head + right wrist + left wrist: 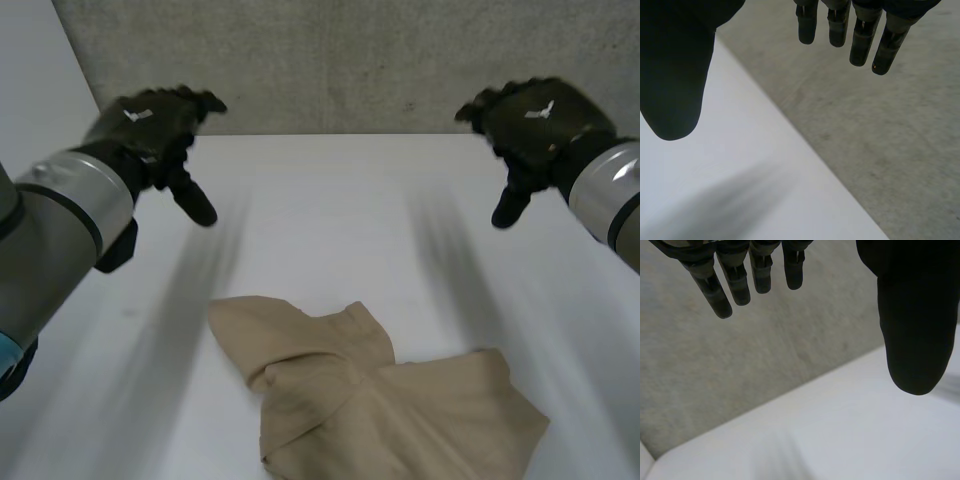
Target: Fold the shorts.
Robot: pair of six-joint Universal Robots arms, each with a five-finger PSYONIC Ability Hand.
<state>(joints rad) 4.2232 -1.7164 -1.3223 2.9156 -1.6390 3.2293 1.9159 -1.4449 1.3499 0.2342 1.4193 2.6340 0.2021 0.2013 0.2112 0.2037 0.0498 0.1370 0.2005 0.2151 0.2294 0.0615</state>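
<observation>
A pair of beige, soft cloth shorts (385, 405) lies crumpled on the white worktop (330, 200), at its near edge between the two arms. It is partly doubled over itself. The black left hand (150, 125) is held above the far left of the worktop, well apart from the shorts. Its fingers (740, 282) are straight and spread, and nothing is gripped. The black right hand (535, 120) is held likewise over the far right, its fingers (860, 40) loose and empty.

The cloth is judged light, limp and not slippery, so it can be expected to sag and bunch when lifted. The waistband cannot be made out with certainty; it is possibly the lower right edge. A hold is best taken at two outer corners, one per hand, so that the garment can be spread flat before folding.
</observation>
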